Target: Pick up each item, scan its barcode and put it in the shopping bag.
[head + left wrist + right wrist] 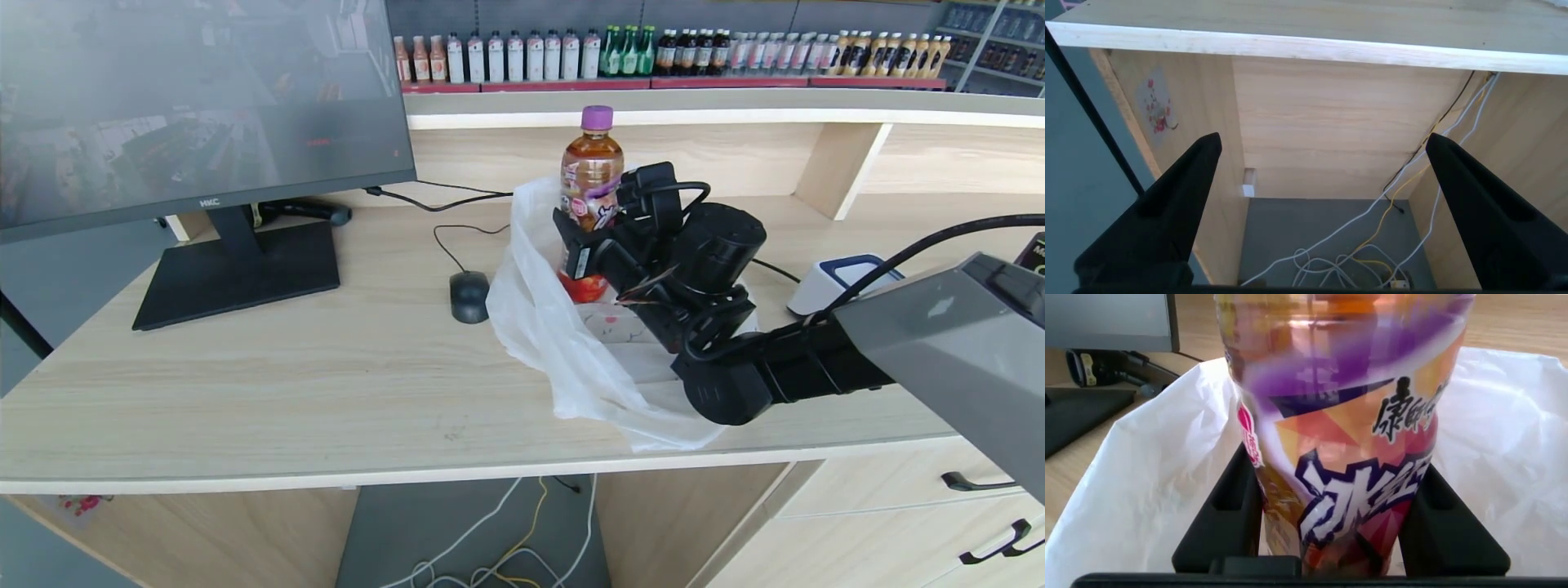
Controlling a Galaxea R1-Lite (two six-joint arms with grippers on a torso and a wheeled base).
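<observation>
A tea bottle point(591, 192) with a purple cap and a purple-and-orange label stands upright over the mouth of the white plastic shopping bag point(555, 343) on the counter. My right gripper point(589, 253) is shut on the bottle's lower half, its black fingers point(1226, 514) on either side of the label point(1364, 457). The bag point(1151, 474) spreads out behind and beneath the bottle. My left gripper point(1319, 212) hangs open in front of the counter edge, with nothing between its fingers point(1167, 220).
A monitor point(196, 106) on a black stand sits at the back left, a black mouse point(469, 296) just left of the bag. A white scanner box point(841, 282) sits behind the right arm. Cables point(1372, 245) hang under the counter. Bottle shelves line the back.
</observation>
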